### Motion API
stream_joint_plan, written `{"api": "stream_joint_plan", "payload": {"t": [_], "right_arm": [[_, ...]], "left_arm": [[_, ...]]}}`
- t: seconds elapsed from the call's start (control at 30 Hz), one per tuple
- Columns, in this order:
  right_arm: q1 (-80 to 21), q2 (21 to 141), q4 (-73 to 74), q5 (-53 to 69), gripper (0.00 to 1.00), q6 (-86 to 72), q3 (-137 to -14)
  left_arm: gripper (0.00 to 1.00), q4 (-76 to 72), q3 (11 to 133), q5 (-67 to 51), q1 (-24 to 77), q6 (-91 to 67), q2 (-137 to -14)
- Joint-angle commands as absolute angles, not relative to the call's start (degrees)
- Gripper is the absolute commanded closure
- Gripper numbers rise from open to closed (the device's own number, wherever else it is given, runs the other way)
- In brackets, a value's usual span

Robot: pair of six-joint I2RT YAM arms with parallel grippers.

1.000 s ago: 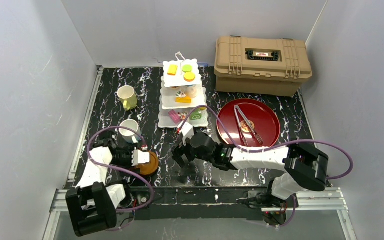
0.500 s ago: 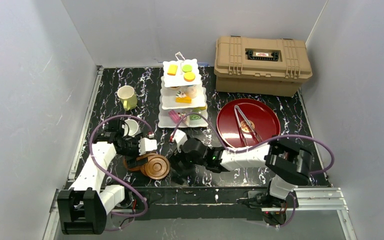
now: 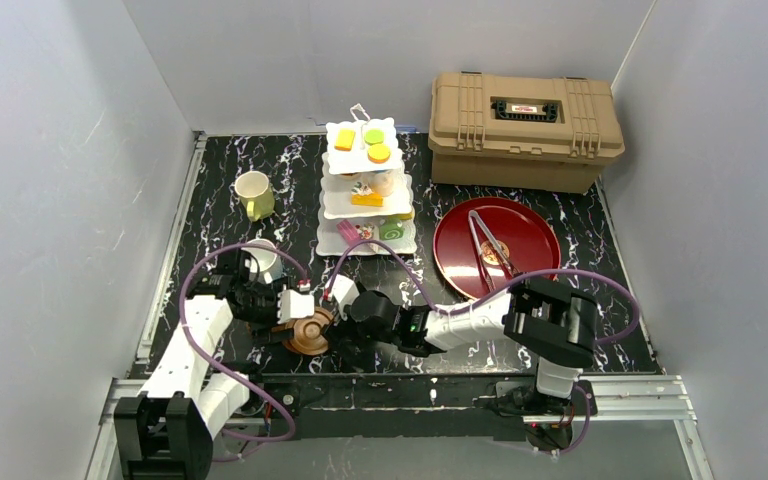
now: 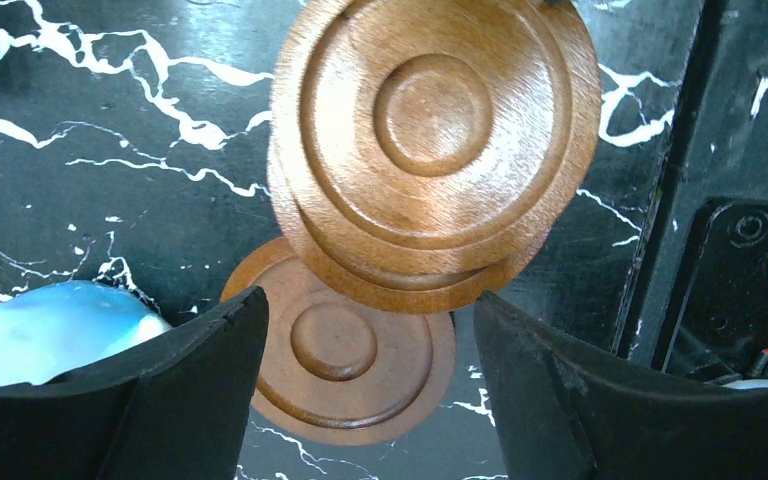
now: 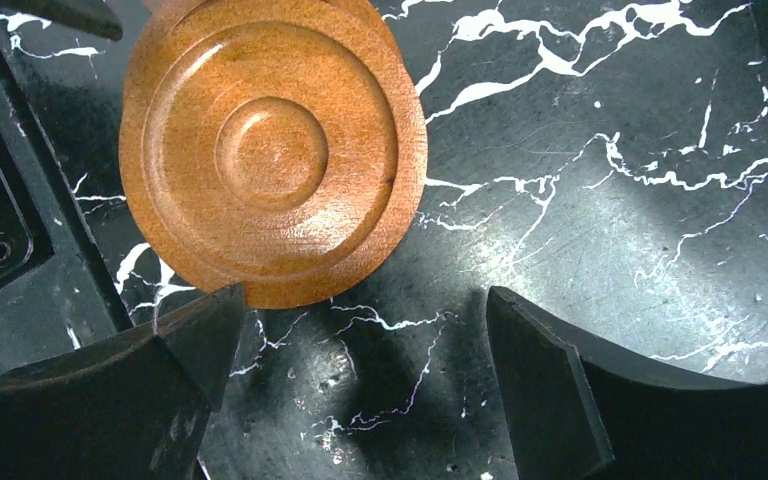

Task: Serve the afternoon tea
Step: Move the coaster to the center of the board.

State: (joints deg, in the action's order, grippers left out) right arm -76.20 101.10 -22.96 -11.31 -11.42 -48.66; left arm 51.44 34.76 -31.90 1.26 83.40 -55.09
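Observation:
A stack of round brown coasters (image 3: 311, 333) lies near the table's front edge, between my two grippers. In the left wrist view the upper coasters (image 4: 435, 120) overlap a lower coaster (image 4: 345, 350) that lies flat on the marble. My left gripper (image 4: 368, 295) stands open above that lower coaster and grips nothing. My right gripper (image 5: 365, 292) is wide open over bare marble, its left finger beside the top coaster (image 5: 270, 150). The white mug (image 3: 261, 258) is partly hidden behind the left arm. The yellow-green mug (image 3: 253, 193) and the cake stand (image 3: 365, 190) with pastries stand farther back.
A red round tray (image 3: 535, 250) with tongs (image 3: 490, 250) lies right of the stand. The tan case (image 3: 525, 128) is at the back right. The black front rail (image 4: 740, 250) runs just beside the coasters. Purple cables loop over both arms.
My right gripper has moved left up to the coasters. The left gripper has shifted right and slightly back, and the coaster stack has drawn closer together.

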Motion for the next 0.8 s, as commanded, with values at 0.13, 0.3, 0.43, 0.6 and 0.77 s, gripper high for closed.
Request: {"api": "stream_joint_plan", "payload": {"t": [0.13, 0.3, 0.43, 0.6, 0.77], "right_arm": [[-75.5, 99.4, -27.0, -11.7, 0.02, -11.1, -50.6], [-74.3, 101.4, -28.3, -10.1, 0.02, -12.1, -52.5], [-74.1, 104.6, -26.0, -12.1, 0.02, -11.0, -54.5], [-74.1, 105.5, -26.0, -15.0, 0.07, -9.9, -51.7], [-73.5, 102.2, -23.9, -19.6, 0.09, -8.2, -47.4]], "left_arm": [[0.28, 54.6, 31.3, -31.4, 0.4, 92.2, -53.1], [0.27, 54.3, 29.9, -31.5, 0.3, 95.7, -52.4], [0.27, 49.7, 28.0, -33.5, 0.4, 93.2, -50.4], [0.26, 45.8, 26.3, -35.3, 0.4, 92.0, -49.3], [0.25, 43.2, 25.9, -36.2, 0.6, 91.7, -50.7]]}}
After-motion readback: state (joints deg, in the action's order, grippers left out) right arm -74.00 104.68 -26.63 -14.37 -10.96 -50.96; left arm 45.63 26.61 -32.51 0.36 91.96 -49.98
